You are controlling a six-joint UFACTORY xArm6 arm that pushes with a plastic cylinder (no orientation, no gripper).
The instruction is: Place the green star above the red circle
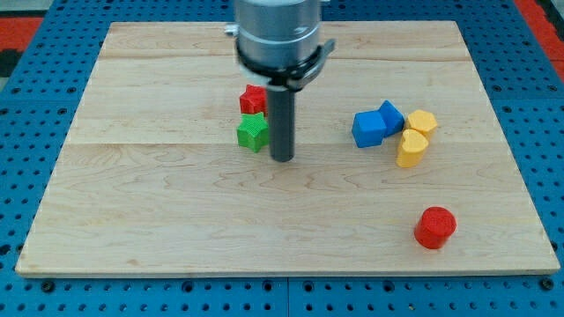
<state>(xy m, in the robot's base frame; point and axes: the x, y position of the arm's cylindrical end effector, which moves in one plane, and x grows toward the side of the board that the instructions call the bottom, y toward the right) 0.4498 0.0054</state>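
The green star (252,132) lies left of the board's middle, touching a red star-like block (254,99) just above it. The red circle (434,227) sits far off at the lower right of the board. My tip (282,158) stands on the board just to the right of the green star, close beside it, slightly below its centre. The rod rises from there to the arm's grey body at the view's top.
Two blue blocks (368,129) (390,115) and two yellow blocks (422,122) (411,148) cluster at the right of the middle, above the red circle. The wooden board (176,220) lies on a blue perforated table.
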